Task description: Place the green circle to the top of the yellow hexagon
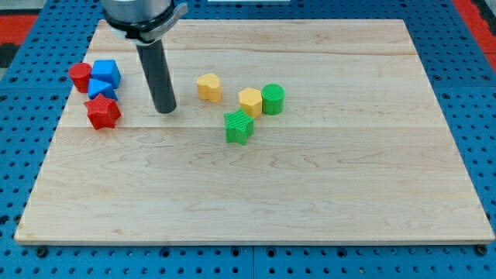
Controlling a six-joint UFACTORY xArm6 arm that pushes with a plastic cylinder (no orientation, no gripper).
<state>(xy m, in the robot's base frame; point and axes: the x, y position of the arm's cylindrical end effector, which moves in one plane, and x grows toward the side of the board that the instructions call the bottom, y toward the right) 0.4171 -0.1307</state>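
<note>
The green circle (273,99) stands just to the right of the yellow hexagon (250,101), touching or nearly touching it, near the middle of the board. My tip (165,111) rests on the board well to the left of both, about a hand's width left of the other yellow block (208,87). A green star-shaped block (239,127) lies just below and left of the yellow hexagon.
A cluster sits at the board's left: a red cylinder-like block (79,76), a blue cube (107,73), a blue triangular block (101,89) and a red star-shaped block (102,112). The wooden board (256,194) lies on a blue pegboard.
</note>
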